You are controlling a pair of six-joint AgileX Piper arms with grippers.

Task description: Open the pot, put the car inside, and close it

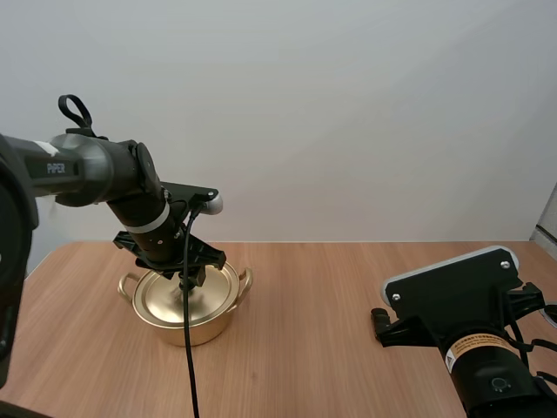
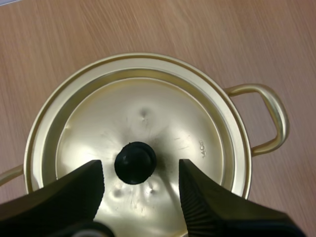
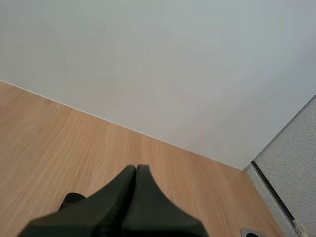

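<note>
High view, reading from left to right: the left arm (image 1: 96, 170) is reaching in from the left edge and bending down over a gold-coloured pot (image 1: 187, 326), which is sitting on the left part of a wooden table (image 1: 313, 331). The lid (image 1: 170, 300) is lying on the pot, closing it, and the left gripper (image 1: 186, 280) is hanging just above the middle of that lid. Farther right the table is showing bare wood, and at the right edge the right arm (image 1: 470, 331) is lying low over the table, well apart from the pot. Left wrist view, looking straight down on the lid: the black knob (image 2: 135, 162) is sitting at the lid's centre, and the two black fingers (image 2: 74, 192) of the left gripper are standing spread apart, one on each side of the knob, with a gap of gold lid showing between each finger and the knob. One looped handle (image 2: 269, 118) is sticking out from the pot's rim over the wood. Whether the fingertips are touching the lid itself cannot be told. Right wrist view: the right gripper (image 3: 136, 170) is pointing across bare table, its fingers pressed together into one dark wedge and pinching nothing.
</note>
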